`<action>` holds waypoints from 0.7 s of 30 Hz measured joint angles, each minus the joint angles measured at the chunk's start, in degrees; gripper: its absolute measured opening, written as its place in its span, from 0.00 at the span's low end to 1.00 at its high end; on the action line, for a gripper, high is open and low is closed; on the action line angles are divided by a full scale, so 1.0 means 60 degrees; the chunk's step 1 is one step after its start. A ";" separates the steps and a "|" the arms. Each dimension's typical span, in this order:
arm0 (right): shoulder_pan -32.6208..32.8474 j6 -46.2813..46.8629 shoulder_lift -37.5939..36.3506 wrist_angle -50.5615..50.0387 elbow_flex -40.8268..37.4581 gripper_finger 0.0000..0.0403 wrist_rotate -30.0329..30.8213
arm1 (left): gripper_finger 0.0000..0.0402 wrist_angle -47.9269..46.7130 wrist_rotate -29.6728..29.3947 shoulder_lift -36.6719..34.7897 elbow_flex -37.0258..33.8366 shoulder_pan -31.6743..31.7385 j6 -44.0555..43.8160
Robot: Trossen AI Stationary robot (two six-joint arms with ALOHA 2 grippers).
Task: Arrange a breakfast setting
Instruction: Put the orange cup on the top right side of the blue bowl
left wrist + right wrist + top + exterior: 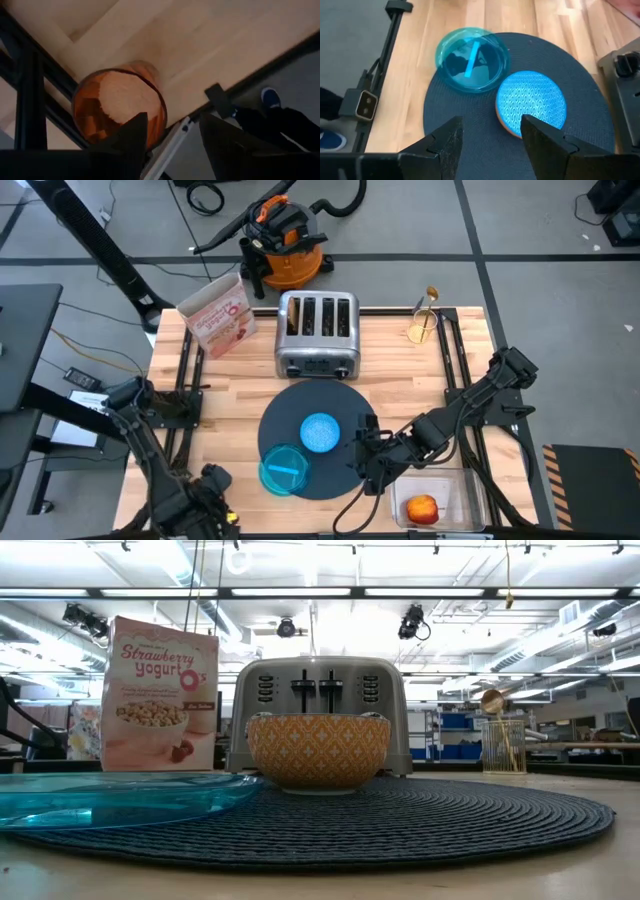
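Mat point(318, 438) sits mid-desk as the base of the setting, so we see the bowl point(320, 432) placed at its centre and the plate point(284, 470) overlapping its near-left edge. Our right gripper point(367, 463) hovers at the mat's right edge, jaws parted and empty, the bowl just ahead of them. Our left gripper point(172, 132), jaws parted and empty, hangs over the desk's near-left corner, the copper cup point(120, 107) just beside one jaw.

Grey floor point(520, 220) beyond wooden table point(390, 350). Orange shop vacuum point(285, 240) with black hose just past table's far edge. Ceiling strip lights point(430, 592) on, spotlights point(410, 622) hanging. Shelving point(455, 730) far back.
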 joint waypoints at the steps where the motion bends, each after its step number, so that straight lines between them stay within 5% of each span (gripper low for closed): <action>1: -0.0004 -0.0004 0.0000 0.0002 -0.0001 0.51 -0.0004 | 0.47 0.0086 0.0063 -0.0007 -0.0193 0.0047 -0.0027; 13: -0.0044 0.0000 -0.0004 0.0002 0.0000 0.51 -0.0006 | 0.46 0.1542 0.0627 0.0004 -0.1557 0.0037 -0.0958; 21: -0.0300 -0.0234 -0.0004 -0.0011 -0.0001 0.51 -0.0004 | 0.30 0.1428 0.0744 0.0004 -0.1637 -0.0021 -0.1370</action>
